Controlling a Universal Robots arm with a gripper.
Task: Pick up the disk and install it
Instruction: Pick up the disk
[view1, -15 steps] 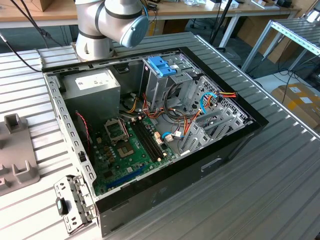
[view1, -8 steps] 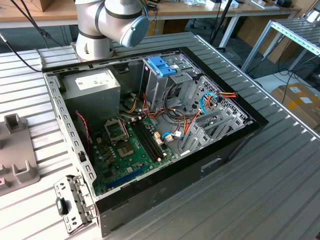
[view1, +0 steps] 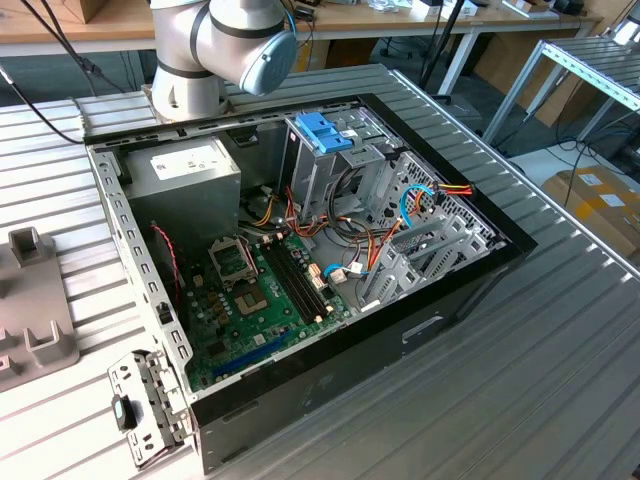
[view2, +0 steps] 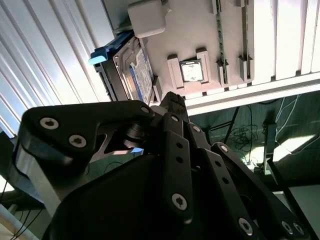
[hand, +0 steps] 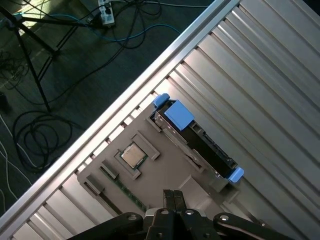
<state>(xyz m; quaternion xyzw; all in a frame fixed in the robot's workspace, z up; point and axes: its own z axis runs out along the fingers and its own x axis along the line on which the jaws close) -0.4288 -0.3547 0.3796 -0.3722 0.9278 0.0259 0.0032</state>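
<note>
Hovering over a grey holder (hand: 167, 172) on the ribbed metal desk (hand: 260, 75), the pincer (hand: 170, 196) has its fingers pressed together, gripping nothing. The disk (hand: 200, 142), dark in a light blue carrier, stands on edge in the holder's slot, near a square processor chip (hand: 132, 155) and apart from the pincer.

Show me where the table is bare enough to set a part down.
Widest bare stretch: the ribbed table on the exterior view's right of the computer case. A narrower strip lies between case and grey fixture. Inside the case, cables crowd everything.
</note>
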